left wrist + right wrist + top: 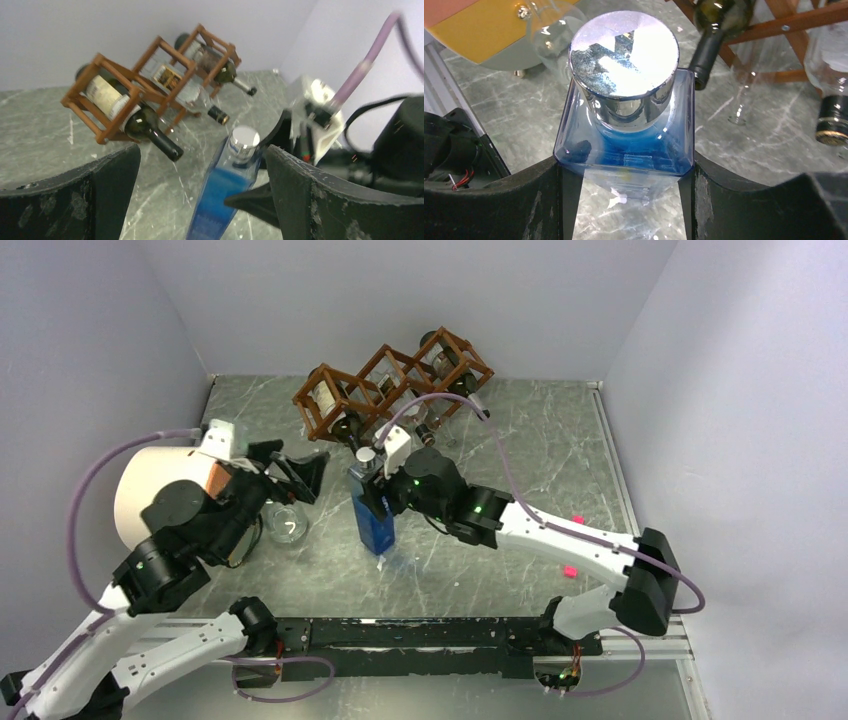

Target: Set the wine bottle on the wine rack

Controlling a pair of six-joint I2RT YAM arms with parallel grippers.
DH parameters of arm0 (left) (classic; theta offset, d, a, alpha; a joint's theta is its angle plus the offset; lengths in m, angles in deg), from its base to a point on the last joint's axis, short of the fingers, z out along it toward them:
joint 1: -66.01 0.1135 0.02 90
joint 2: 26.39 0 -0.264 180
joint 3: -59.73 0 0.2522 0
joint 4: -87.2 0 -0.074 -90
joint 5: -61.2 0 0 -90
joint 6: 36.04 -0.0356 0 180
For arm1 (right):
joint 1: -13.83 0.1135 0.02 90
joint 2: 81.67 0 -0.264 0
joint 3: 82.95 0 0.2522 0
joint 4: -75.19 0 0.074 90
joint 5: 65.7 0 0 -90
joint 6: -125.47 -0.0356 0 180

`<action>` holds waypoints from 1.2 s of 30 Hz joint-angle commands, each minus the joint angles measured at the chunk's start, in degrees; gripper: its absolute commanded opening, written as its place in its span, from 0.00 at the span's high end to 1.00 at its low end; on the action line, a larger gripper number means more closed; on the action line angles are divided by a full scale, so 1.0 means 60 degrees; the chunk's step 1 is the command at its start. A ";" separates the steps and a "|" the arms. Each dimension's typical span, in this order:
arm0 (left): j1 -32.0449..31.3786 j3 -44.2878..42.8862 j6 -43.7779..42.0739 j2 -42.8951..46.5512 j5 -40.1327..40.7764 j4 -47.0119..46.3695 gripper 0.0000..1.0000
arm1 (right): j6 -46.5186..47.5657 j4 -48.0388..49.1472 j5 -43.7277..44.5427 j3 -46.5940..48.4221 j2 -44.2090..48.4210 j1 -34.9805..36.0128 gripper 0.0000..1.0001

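Observation:
The wine bottle (376, 525) is square blue glass with a silver cap and stands roughly upright at the table's middle. My right gripper (373, 492) is shut on its shoulder; in the right wrist view both fingers (544, 200) press the sides of the bottle (624, 145). My left gripper (298, 470) is open and empty just left of it; the bottle (225, 195) shows between its spread fingers (300, 200), untouched. The reddish-brown wine rack (390, 380) lies behind, holding three bottles, and also shows in the left wrist view (150, 80).
A large white roll (150, 490) stands at the left by my left arm. A clear glass (288, 525) sits between the roll and the blue bottle. Small pink bits (568, 570) lie on the right. Walls close the table's back and sides.

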 commanded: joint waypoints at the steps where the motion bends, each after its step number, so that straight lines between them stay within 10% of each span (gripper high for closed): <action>1: 0.0037 0.0920 0.0256 -0.0126 -0.1239 0.0134 0.01 | -0.0328 0.0488 0.0898 0.0235 0.0919 -0.0035 0.69; 17: 0.0039 0.3721 -0.0351 -0.0190 -0.2929 -0.2564 0.03 | -0.1689 -0.1495 0.2589 0.0533 0.1965 -0.0274 0.70; 22: 0.0027 0.5634 -0.0301 0.0367 -0.4095 -0.5490 0.05 | -0.1719 -0.1901 0.2746 0.0794 0.2155 -0.0520 0.70; 36: 0.0025 0.5435 -0.0757 -0.1963 -0.4580 -0.7596 0.05 | -0.2562 -0.1611 -0.0418 0.1023 0.2517 -0.2447 0.73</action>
